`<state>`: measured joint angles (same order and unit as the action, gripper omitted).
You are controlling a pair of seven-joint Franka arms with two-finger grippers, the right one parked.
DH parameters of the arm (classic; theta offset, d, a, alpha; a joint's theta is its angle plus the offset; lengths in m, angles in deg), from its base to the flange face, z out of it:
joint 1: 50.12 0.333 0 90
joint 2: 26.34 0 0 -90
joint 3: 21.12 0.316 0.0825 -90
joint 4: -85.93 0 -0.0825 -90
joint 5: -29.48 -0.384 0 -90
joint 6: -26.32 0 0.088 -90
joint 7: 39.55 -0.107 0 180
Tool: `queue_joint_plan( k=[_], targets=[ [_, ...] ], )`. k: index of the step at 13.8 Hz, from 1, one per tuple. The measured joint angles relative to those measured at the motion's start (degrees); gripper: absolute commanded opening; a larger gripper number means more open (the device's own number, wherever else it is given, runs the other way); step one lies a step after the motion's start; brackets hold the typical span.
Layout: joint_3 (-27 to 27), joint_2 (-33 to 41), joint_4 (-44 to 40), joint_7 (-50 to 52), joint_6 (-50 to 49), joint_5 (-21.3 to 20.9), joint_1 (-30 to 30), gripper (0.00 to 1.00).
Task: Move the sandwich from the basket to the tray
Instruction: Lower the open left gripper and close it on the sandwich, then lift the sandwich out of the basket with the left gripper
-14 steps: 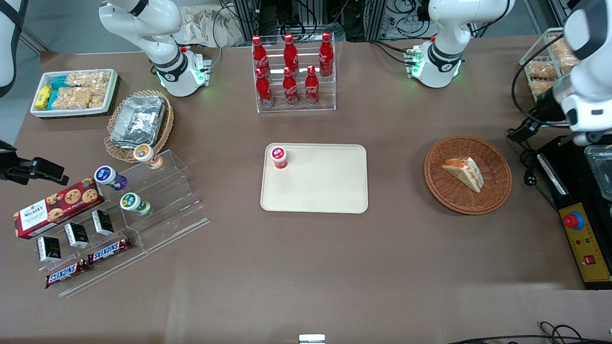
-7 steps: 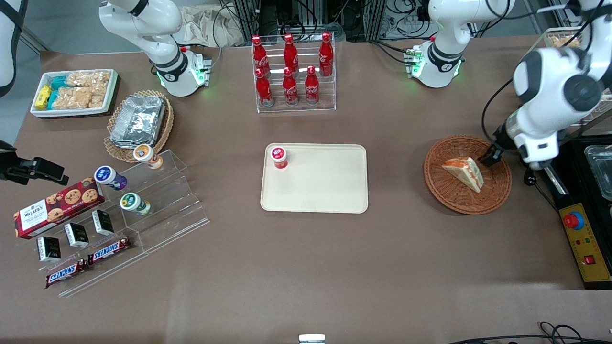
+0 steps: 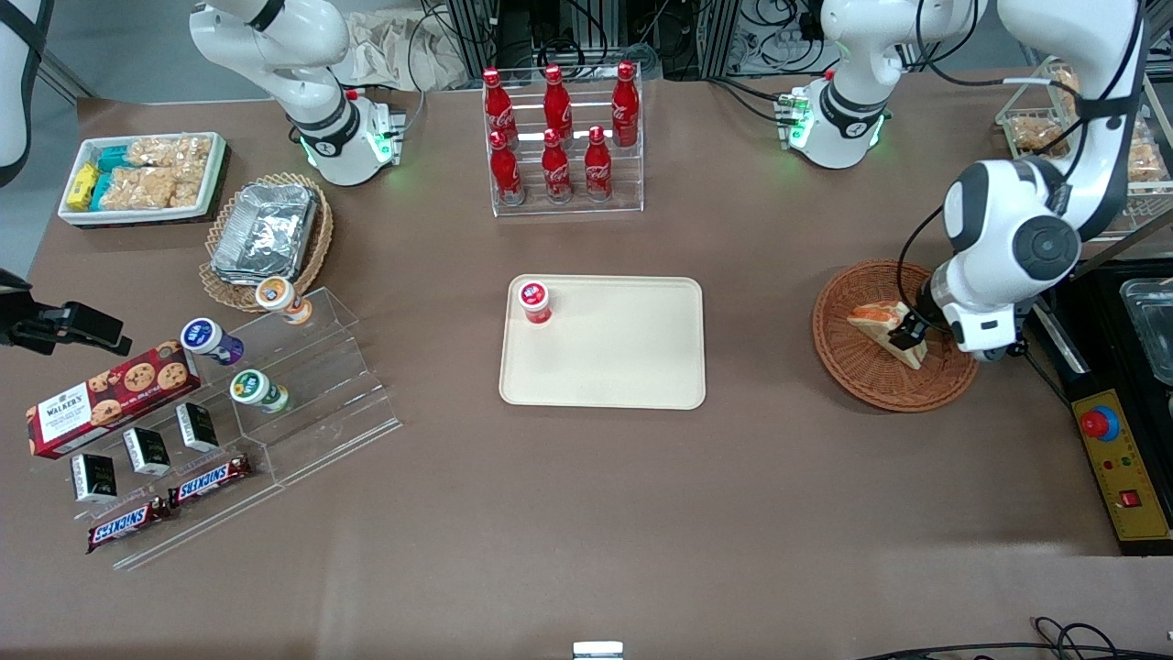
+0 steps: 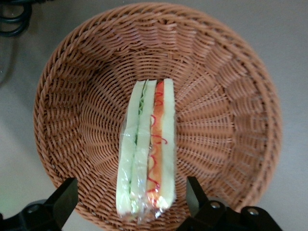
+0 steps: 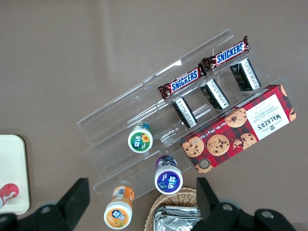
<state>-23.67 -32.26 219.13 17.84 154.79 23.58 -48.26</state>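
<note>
My working left arm (image 3: 1017, 238) is built of glossy white rounded shells with a dark grey circular cap on its large joint, and black cables loop along its links. Its base (image 3: 838, 124) is a white dome with a black ring (green indicator lights glow at its foot). From the wrist camera I see the gripper (image 4: 130, 202) as two flat black fingers (image 4: 65, 195) on a black body with small round screw heads.

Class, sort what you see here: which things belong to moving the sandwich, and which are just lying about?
Belong:
sandwich, lying in the basket
tray
gripper, open, either side of the sandwich

Lying about:
cola bottles
Snickers bars
cookie box
foil trays
</note>
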Motion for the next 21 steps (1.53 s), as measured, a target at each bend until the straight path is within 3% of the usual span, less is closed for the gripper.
queue_joint_plan(
  k=[4,5,6,7,8,9,13,16,18,21],
  targets=[
    [0.0,-2.2,1.9,0.0,4.2,-0.9,0.0,1.0],
    [0.0,-2.8,2.0,0.0,5.0,-0.9,0.0,0.86],
    [0.0,-3.4,2.0,0.0,5.7,-1.0,0.0,0.64],
    [0.0,-4.0,2.1,0.0,6.6,-1.0,0.0,0.31],
    [0.0,-4.7,2.1,0.0,7.2,-1.0,0.0,0.08],
    [0.0,-5.1,2.1,0.0,7.6,-1.0,0.0,0.0],
    [0.0,-2.9,0.6,-1.2,7.6,-1.5,0.1,0.0],
    [-0.4,4.2,-4.7,-8.4,-5.5,-1.4,0.0,0.0],
    [-3.5,7.7,-11.2,-10.8,-16.6,-0.9,0.0,0.0],
    [-10.6,8.5,-16.8,-12.1,-20.8,2.1,-0.3,0.0]
  ],
)
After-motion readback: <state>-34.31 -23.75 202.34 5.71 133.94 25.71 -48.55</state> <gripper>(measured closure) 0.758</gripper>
